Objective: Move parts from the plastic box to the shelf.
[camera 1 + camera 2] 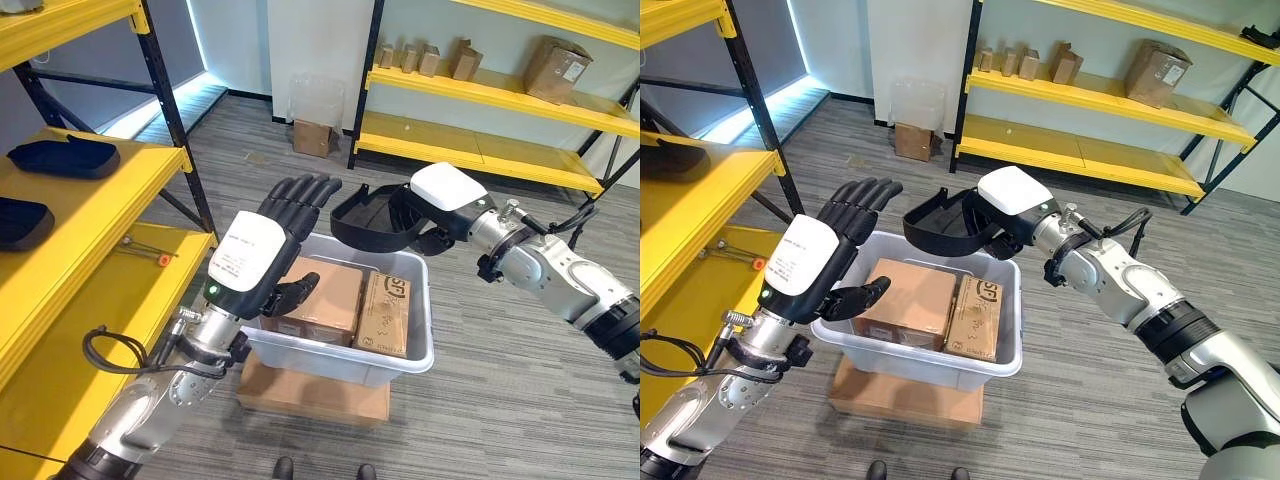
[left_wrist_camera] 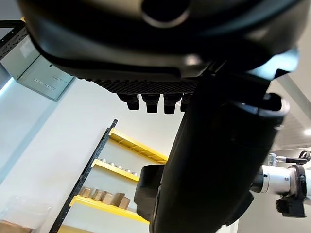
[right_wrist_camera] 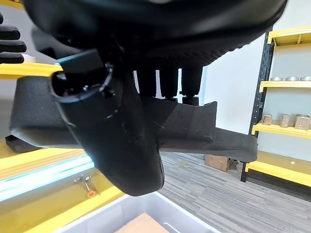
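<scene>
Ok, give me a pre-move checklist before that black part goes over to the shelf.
1. Grip: right hand has fingers curled round the black part. Ok.
2. Part lifted free of the plastic box: it hangs above the rim. Ok.
3. Left hand open beside the box, holding nothing, ready to receive. Ok.
4. Landing spot: the yellow shelf on the robot's left has bare surface near two similar black parts. Ok.
5. Grip firmness: cannot tell.

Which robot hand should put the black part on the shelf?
The left robot hand: it is open beside the shelf on the robot's left. The right robot hand holds the black part over the box, so a handover looks likely.
</scene>
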{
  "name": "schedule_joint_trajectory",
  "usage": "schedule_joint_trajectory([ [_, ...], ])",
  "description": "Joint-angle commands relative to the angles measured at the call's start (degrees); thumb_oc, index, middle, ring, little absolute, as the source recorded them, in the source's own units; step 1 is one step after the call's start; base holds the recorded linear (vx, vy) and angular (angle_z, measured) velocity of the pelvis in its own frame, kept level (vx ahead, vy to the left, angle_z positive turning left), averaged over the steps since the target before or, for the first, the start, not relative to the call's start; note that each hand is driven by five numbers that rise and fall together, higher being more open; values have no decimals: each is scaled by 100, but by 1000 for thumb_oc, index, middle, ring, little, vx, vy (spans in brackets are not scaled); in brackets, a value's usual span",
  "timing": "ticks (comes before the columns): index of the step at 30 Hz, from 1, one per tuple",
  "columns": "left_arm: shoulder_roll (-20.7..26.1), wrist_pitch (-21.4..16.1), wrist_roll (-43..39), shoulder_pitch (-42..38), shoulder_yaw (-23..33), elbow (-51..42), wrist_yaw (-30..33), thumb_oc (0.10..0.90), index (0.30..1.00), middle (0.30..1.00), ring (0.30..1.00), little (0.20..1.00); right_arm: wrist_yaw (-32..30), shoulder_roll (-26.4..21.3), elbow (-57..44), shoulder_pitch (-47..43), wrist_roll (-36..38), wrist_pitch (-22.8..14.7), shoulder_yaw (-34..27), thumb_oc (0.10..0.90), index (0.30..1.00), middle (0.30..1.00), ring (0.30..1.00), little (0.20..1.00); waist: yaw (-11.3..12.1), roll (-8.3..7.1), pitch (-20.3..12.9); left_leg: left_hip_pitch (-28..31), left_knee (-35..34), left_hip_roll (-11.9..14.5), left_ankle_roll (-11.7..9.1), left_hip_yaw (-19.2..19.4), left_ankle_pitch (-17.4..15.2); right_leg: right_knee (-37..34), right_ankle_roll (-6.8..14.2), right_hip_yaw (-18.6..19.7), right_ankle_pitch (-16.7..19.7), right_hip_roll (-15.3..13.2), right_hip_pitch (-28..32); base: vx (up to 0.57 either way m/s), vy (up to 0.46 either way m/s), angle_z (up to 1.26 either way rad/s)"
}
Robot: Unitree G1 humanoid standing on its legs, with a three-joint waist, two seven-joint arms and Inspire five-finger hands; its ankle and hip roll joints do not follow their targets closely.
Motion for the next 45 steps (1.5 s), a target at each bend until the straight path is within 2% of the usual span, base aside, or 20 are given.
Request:
schedule_joint_trajectory([
  [1, -103, -110, 201, -464, -99, -61, 344, 900, 1000, 1000, 1000, 1000, -711, 131, 413, -1216, 351, 94, -127, 400, 300, 300, 300, 300, -27, -26, -888, 128, 159, 87, 180, 259, -795, 202, 196, -279, -669, 27, -100, 0, 0, 0],
  [17, -242, -15, 659, -1262, -650, 117, 288, 900, 1000, 1000, 1000, 1000, -635, 609, 589, -1488, 340, 135, -24, 400, 300, 300, 300, 300, -138, 22, -884, 161, 145, 90, 188, 336, -777, 234, 164, -212, -667, 36, -123, -2, 0, 0],
  [25, -281, 64, 876, -1545, -959, 593, 231, 900, 1000, 1000, 1000, 1000, -603, 914, 646, -1597, 314, 152, -6, 400, 300, 300, 300, 300, -179, 43, -895, 203, 139, 95, 185, 357, -795, 238, 155, -198, -680, 41, -104, 0, 0, 0],
  [34, -396, 204, 1068, -1703, -1128, 1144, 246, 900, 1000, 1000, 1000, 1000, -557, 992, 480, -1598, 335, 140, -60, 400, 300, 300, 300, 300, -226, 45, -911, 210, 143, 106, 186, 375, -799, 257, 141, -169, -693, 42, -113, 0, 0, 0],
  [45, -582, 476, 1219, -1888, -1082, 1764, 353, 900, 1000, 1000, 1000, 1000, -467, 1192, 373, -1524, 493, 169, -190, 400, 300, 300, 300, 300, -275, 73, -940, 248, 103, 114, 180, 438, -799, 247, 138, -124, -690, 60, -112, 1, 2, -2],
])
